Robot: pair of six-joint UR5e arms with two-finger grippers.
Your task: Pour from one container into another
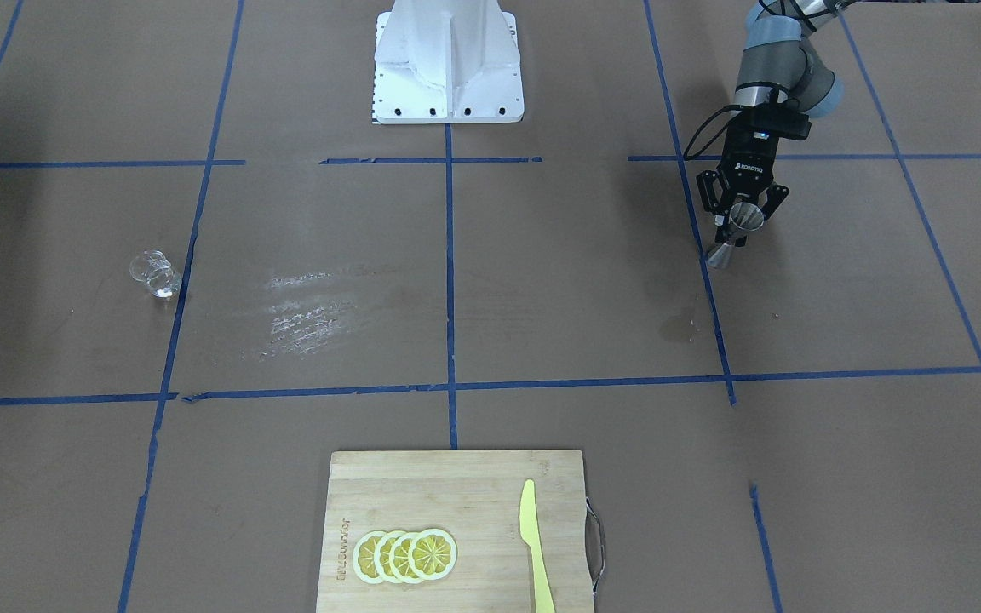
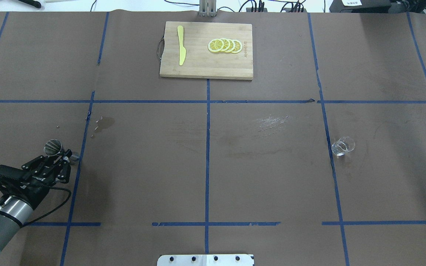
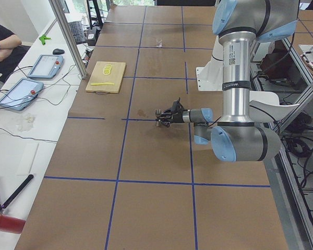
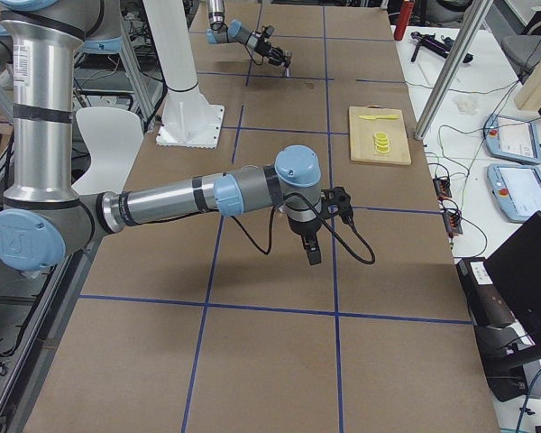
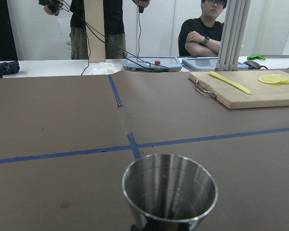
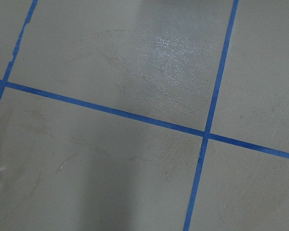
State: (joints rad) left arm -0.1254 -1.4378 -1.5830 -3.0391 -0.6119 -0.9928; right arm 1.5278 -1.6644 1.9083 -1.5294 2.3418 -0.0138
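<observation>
Overhead exterior: left gripper (image 2: 66, 156) low, near-horizontal, closing on steel jigger (image 2: 53, 146); right gripper (image 4: 313, 253) state indiscernible.

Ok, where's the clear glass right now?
In the overhead view the clear glass is in the right half, just right of a blue tape line, far across from the metal jigger in the left end effector.

A: Finish of the worktop (image 2: 142, 166)?
B: Brown paper cover, matt, with one whitish scuff (image 2: 272, 122). The blue tape (image 2: 207, 147) has a slight sheen.
A: The vessels?
B: The jigger (image 5: 169, 190) is polished metal, reflective inside. The glass (image 1: 155, 274) is clear and shiny.
A: The cutting board (image 2: 205, 68)?
B: Pale wood, smooth, grain visible. The knife (image 2: 181, 50) looks like yellow plastic.
</observation>
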